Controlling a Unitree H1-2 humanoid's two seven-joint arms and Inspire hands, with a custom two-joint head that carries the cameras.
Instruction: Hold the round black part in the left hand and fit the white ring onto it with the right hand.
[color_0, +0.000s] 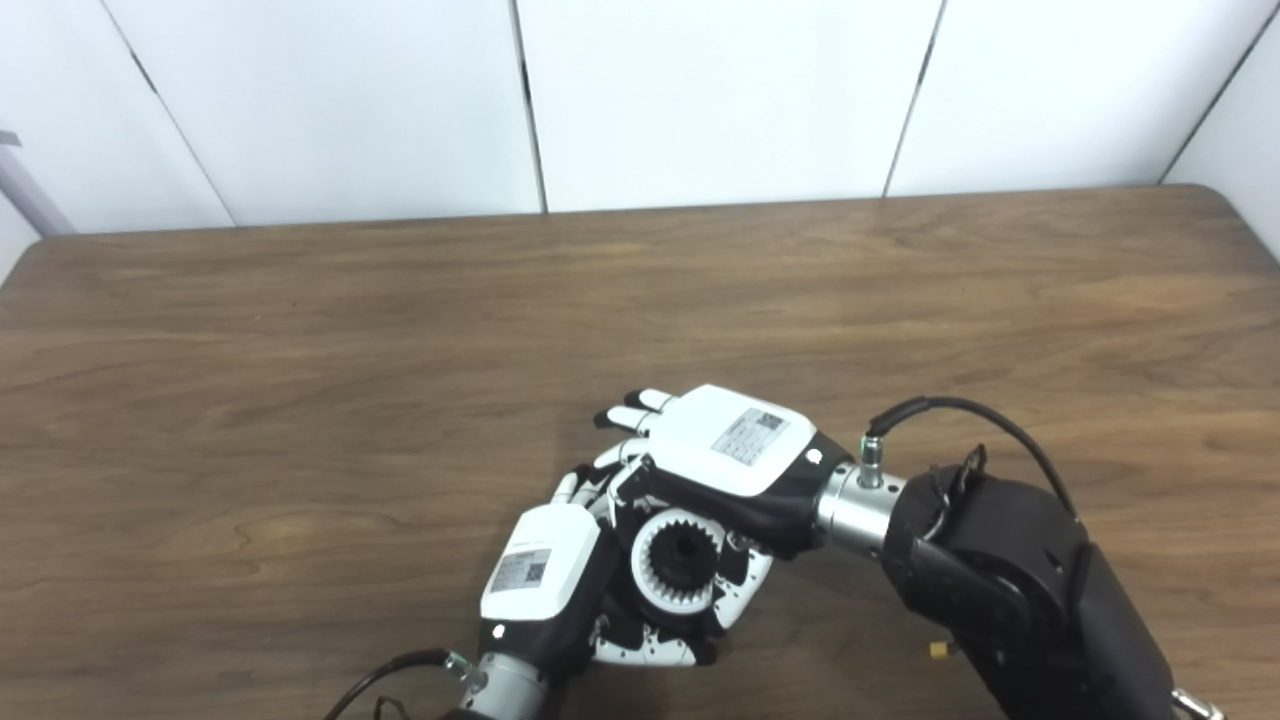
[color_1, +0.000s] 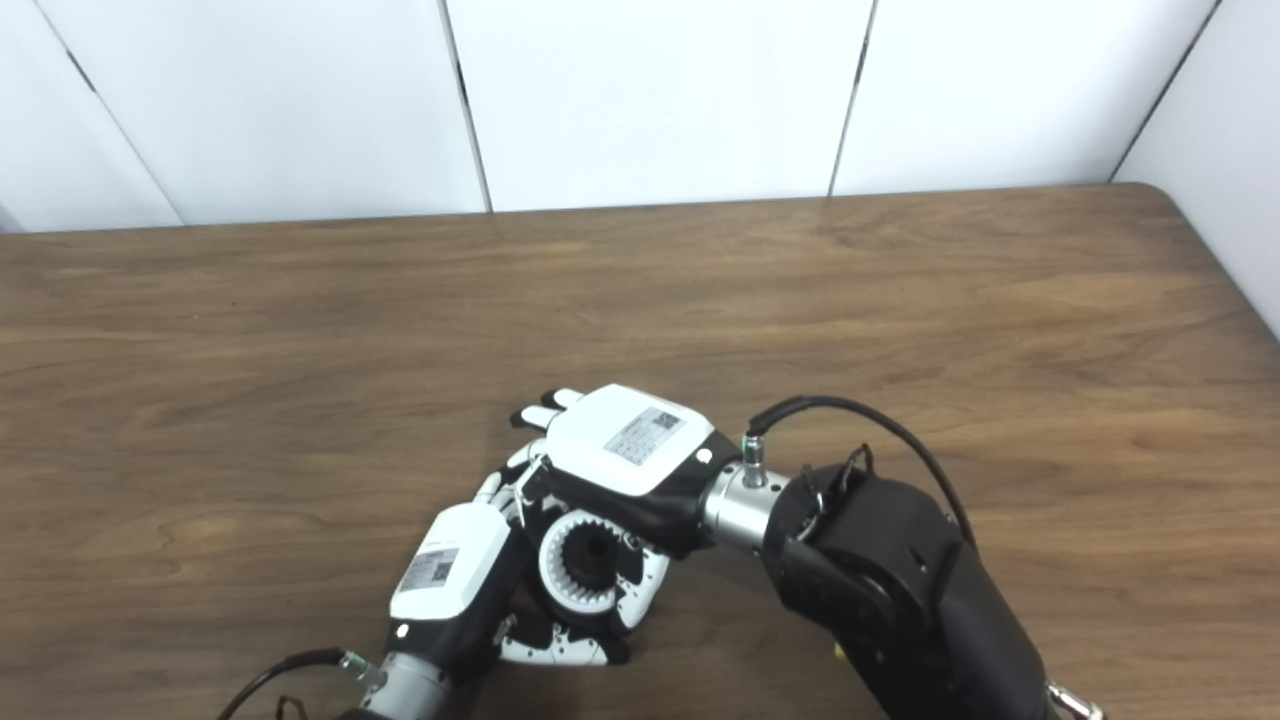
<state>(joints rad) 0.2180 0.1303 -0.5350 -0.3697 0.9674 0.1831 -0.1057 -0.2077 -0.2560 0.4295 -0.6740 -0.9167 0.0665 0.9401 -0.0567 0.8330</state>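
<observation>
A brown wood-grain surface (color_0: 300, 400) fills most of both views, backed by white wall panels (color_0: 700, 100) split by dark seams. No containers stand on it.

Both arms come in from the bottom edge and meet near the front middle of the surface. The right arm (color_0: 1010, 590) is the bulkier shape, black-shelled with a silver wrist collar and a black cable looping over it. The right robot hand (color_0: 725, 450) reaches leftward, its white back plate facing up, its outer fingers (color_0: 630, 415) stretched out along the far side of the work. The left robot hand (color_0: 560, 580) rises from below, its white back turned to the left, its fingers wrapped under and around the same piece.

Between the two palms sits the white ring (color_0: 655, 590), toothed on its inner edge like an internal gear, seated around the round black part (color_0: 683, 555), whose dark hub shows through the ring's middle. The left robot hand is clamped on the black part from below and the side. The right robot hand touches the ring's upper and right edge; whether it grips the ring or merely presses on it cannot be told.

Each hand's back plate carries a small grey label (color_0: 748, 435) with a square code; the print is too small to read.
</observation>
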